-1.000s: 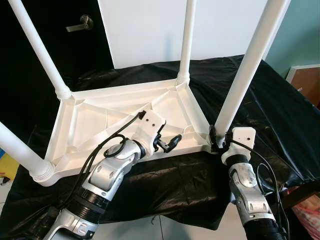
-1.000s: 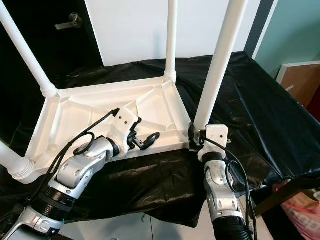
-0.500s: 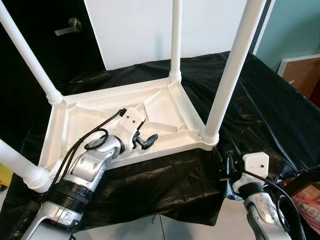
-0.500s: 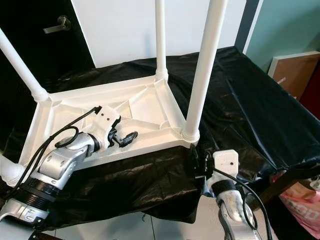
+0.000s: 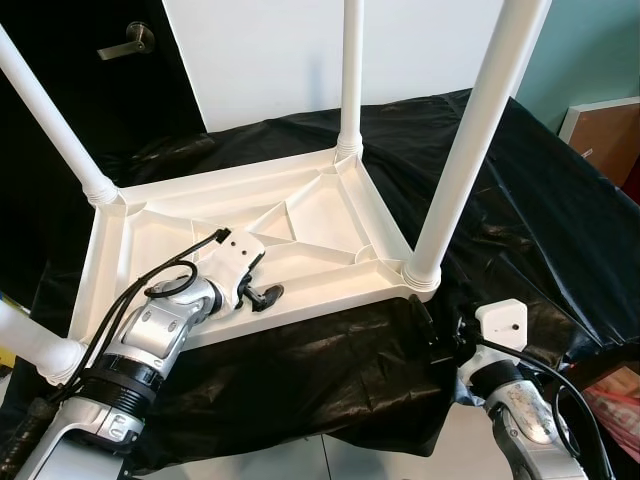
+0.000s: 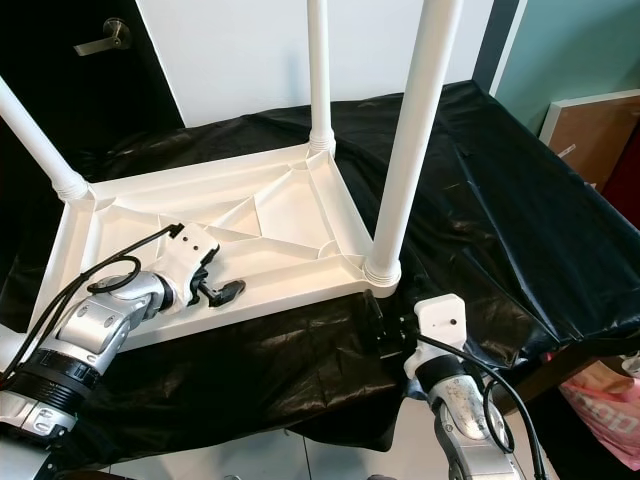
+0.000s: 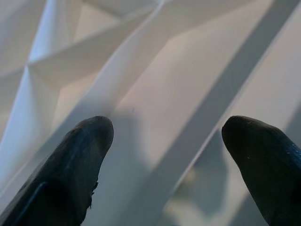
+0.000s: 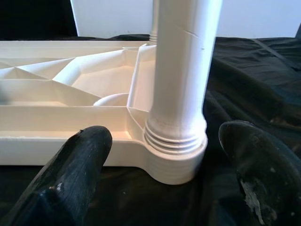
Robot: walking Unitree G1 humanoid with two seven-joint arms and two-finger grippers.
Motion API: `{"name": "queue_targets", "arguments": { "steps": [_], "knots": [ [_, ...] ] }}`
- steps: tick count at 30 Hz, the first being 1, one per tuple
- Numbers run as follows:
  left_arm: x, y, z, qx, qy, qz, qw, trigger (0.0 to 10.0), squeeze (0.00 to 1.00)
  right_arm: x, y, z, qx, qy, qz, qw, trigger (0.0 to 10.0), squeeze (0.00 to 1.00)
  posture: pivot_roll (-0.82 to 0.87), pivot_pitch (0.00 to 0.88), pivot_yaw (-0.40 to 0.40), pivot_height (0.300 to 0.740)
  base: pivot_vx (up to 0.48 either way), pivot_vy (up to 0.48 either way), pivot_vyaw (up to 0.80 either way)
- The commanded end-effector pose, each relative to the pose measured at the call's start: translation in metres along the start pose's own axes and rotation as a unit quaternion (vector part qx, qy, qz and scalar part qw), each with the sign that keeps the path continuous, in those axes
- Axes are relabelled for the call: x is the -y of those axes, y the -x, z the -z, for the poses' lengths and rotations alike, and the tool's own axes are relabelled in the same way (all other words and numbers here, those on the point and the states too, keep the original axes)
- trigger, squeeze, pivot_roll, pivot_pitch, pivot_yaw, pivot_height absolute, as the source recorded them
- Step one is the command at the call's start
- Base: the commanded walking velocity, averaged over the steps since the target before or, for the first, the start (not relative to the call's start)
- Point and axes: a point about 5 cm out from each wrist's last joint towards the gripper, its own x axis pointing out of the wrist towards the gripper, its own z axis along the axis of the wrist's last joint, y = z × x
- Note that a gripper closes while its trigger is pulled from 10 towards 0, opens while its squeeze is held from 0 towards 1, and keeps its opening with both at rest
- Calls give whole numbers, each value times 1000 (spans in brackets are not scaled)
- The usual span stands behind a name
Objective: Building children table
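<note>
A white children's table (image 5: 300, 215) lies upside down mid-frame on the black-draped desk (image 5: 560, 220), legs up. The left hand (image 5: 262, 296), fingers spread and empty, hovers over its ribbed underside. The right hand (image 8: 164, 179), lower right, gapes empty before the near-right leg (image 5: 470, 150).

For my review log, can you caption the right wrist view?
Open right gripper faces the base of a white table leg screwed into the upturned table on black cloth.

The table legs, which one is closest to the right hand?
The near right leg, standing in the corner socket directly ahead of the open right hand; the other legs stand farther left or back.
</note>
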Motion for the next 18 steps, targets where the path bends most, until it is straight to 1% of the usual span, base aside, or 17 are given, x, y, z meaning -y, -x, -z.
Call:
{"name": "queue_targets", "arguments": {
  "steps": [1, 3, 5, 6, 7, 9, 10, 11, 12, 13, 14, 15, 18],
  "knots": [
    [-1, -3, 7, -31, 3, -2, 1000, 10000, 0, -1, -1, 0, -6, -6, -2, 1000, 10000, 0, -190, 86, 63, 740, 0, 0, 0],
    [-1, -3, 7, -31, 3, -2, 1000, 10000, 0, -1, -1, 0, -6, -6, -2, 1000, 10000, 0, -190, 86, 63, 740, 0, 0, 0],
    [-3, -7, 13, -65, 12, -13, 998, 10000, 0, -1, -4, -1, -4, -7, -1, 1000, 10000, 0, -193, 87, 67, 740, 0, 0, 0],
    [-3, -7, 13, -65, 12, -13, 998, 10000, 0, -1, -4, -1, -4, -7, -1, 1000, 10000, 0, -193, 87, 67, 740, 0, 0, 0],
    [-4, -9, 14, -77, 19, -16, 997, 8000, 0, -1, -4, -1, -3, -6, -1, 1000, 10000, 0, -196, 88, 69, 740, 0, 0, 0],
    [-5, -10, 15, -83, 23, -17, 996, 7843, 0, -2, -5, -1, -3, -6, -1, 1000, 10000, 0, -198, 89, 71, 740, 0, 0, 0],
    [-6, -10, 15, -87, 30, -18, 996, 3882, 0, -2, -5, -2, -4, -6, -1, 1000, 10000, 0, -198, 90, 72, 740, 0, 0, 0],
    [-6, -10, 15, -87, 30, -18, 996, 3882, 0, -2, -5, -2, -4, -6, -1, 1000, 10000, 0, -198, 90, 72, 740, 0, 0, 0],
    [-6, -11, 15, -91, 34, -19, 995, 0, 0, -3, -5, -2, -5, -6, -1, 1000, 10000, 0, -200, 91, 74, 740, 0, 0, 0],
    [-6, -12, 16, -97, 38, -18, 994, 471, 0, -3, -5, -1, -6, -5, 0, 1000, 10000, 0, -204, 93, 77, 740, 0, 0, 0],
    [-6, -12, 16, -97, 38, -18, 994, 471, 0, -3, -5, -1, -6, -5, 0, 1000, 10000, 0, -204, 93, 77, 740, 0, 0, 0],
    [-6, -12, 17, -102, 40, -16, 994, 0, 0, -4, -5, -1, -6, -5, 0, 1000, 10000, 0, -206, 96, 81, 740, 0, 0, 0],
    [-4, -15, 16, -106, 41, -6, 994, 0, 0, -4, -4, -1, -8, -4, 1, 1000, 10000, 0, -209, 95, 83, 740, 0, 0, 0]
  ]
}}
